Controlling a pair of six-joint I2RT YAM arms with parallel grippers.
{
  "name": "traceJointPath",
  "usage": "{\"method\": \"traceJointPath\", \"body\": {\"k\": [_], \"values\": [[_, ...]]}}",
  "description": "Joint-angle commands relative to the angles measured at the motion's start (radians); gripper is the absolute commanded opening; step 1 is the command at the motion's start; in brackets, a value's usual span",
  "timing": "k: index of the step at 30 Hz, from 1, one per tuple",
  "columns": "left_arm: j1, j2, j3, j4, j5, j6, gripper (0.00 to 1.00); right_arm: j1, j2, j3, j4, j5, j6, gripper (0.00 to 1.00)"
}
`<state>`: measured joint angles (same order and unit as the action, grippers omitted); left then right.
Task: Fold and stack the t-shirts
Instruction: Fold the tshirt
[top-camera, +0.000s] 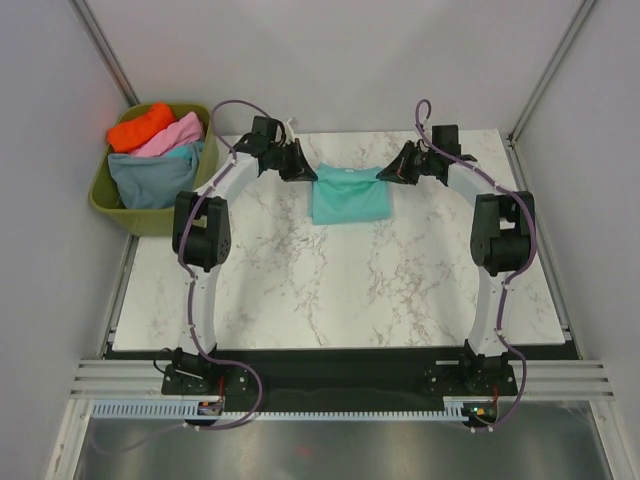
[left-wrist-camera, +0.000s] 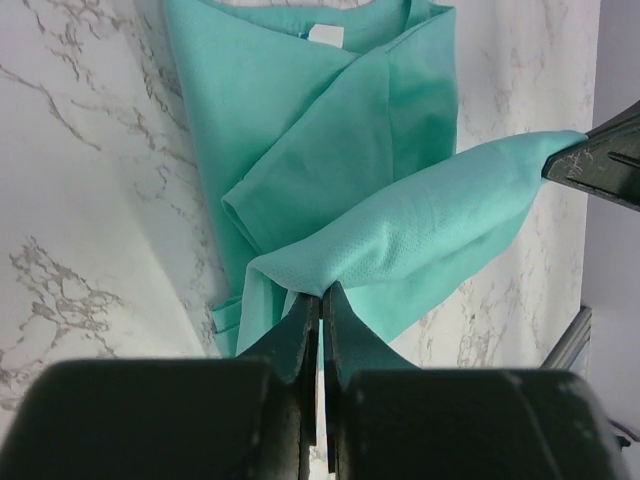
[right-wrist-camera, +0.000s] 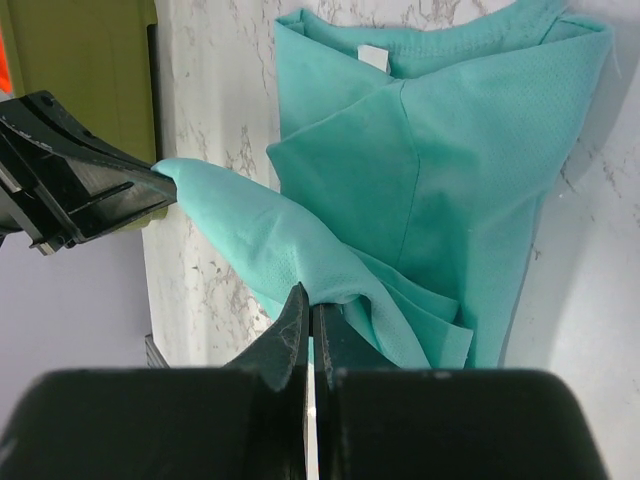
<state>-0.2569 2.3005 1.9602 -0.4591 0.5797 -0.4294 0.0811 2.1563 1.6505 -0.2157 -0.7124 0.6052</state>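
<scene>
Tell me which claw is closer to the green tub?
Left. The left gripper pinches the shirt on the side nearest the tub; the right gripper pinches its far side.

- The table (top-camera: 330, 290) is white marble-look with grey-brown veins. It spreads beneath the left claw (top-camera: 303, 168) and the right claw (top-camera: 388, 172).
- Plain pale grey walls (top-camera: 340, 60) close the space behind the claws and on both sides.
- Slanted aluminium posts (top-camera: 105, 50) stand in the far corners, one outward of each claw.
- An olive-green tub (top-camera: 105, 205) sits on the table's far left corner, left of the left claw.
- Ribbed aluminium rails (top-camera: 340, 378) run along the table's near edge, well apart from the claws.
- A dull metal sheet (top-camera: 340, 450) lies nearer still.
- Light is even and soft, and shadows are faint.
</scene>
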Motion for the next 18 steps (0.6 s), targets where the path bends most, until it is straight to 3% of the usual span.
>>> {"method": "traceJointPath", "body": {"k": [1, 10, 18], "values": [[-0.004, 0.033, 0.074, 0.042, -0.018, 0.064, 0.02, -0.004, 0.017, 0.054, 0.045, 0.014, -0.022, 0.0], [-0.019, 0.082, 0.149, 0.057, -0.046, 0.109, 0.02, -0.004, 0.014, 0.045, 0.045, 0.03, -0.033, 0.0], [-0.028, 0.017, 0.077, 0.062, 0.002, 0.069, 0.02, -0.004, -0.073, -0.043, 0.05, 0.024, -0.019, 0.0]]}}
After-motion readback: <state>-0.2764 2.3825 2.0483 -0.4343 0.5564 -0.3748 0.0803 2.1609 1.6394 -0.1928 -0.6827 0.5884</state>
